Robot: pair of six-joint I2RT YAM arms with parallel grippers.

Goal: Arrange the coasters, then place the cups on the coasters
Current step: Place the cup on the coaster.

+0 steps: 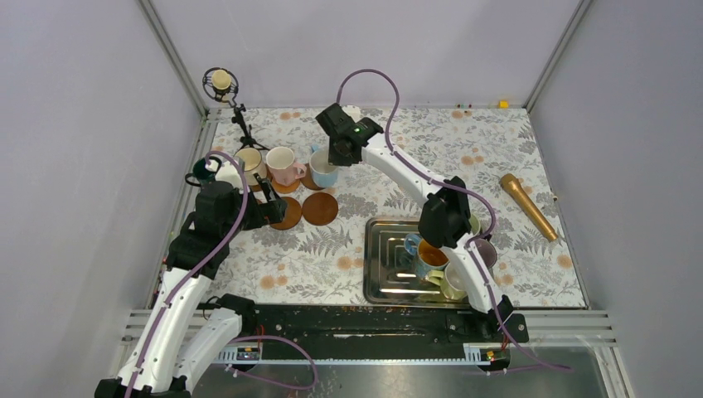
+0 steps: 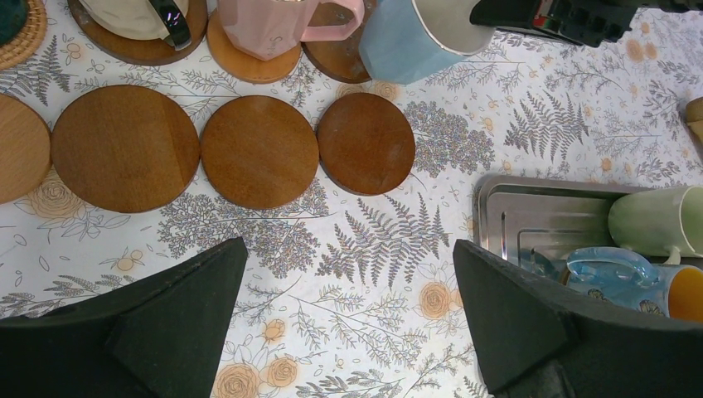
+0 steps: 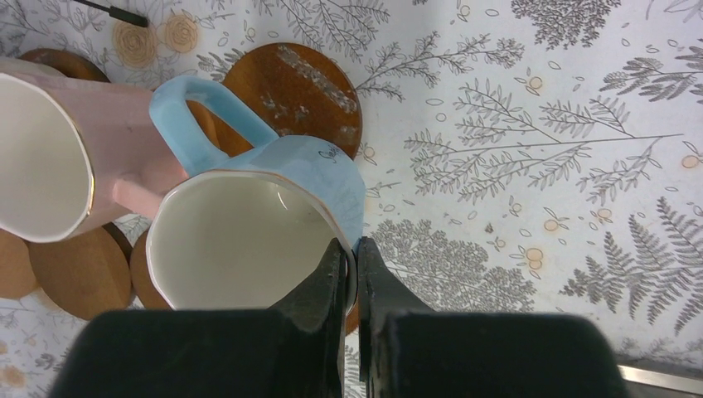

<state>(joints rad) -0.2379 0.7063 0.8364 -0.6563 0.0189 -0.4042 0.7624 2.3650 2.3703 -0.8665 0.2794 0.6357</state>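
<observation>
- Left end effector point(image 2: 348, 249): released. Both fingers point(image 2: 166, 332) stand wide apart and grasp nothing. The unit hangs above the bare floral table point(image 2: 390, 240), on the near side of the coaster row.
- Right end effector point(image 3: 355, 264): clenched on the rim of the light blue cup point(image 3: 319, 166), with one finger inside the wall and the other outside.
- Light blue cup: located in the far-left area of the table, above a dark brown coaster point(image 3: 298, 83). The left wrist view shows the cup tilted. Whether its base touches the coaster cannot be told.
- Pink cup point(image 3: 50, 157): just beside the light blue cup, standing on its own coaster. Its handle is turned toward the light blue cup.
- Beige cup point(image 2: 124, 12): next in the same row, on a coaster, on the far side of the pink cup from the light blue cup.
- Dark green cup point(image 1: 201, 172): at the left end of that row, near the table edge.
- Bare coasters point(image 2: 259, 151): three brown discs lie flat in a line, edge to edge or nearly so, nearer the arm bases than the cup row. A fourth, lighter disc is cut off by the frame edge.
- Tray point(image 1: 383, 249): steel, right of centre, near the front edge. It holds a blue-and-orange cup point(image 1: 424, 253) and a pale green cup point(image 1: 453, 284).
- Mauve cup point(image 1: 485, 251): shows beside the right arm. Whether it stands inside the tray cannot be told.
- Gold cylinder point(image 1: 528, 206): lies on the right part of the table, well apart from the cups.
</observation>
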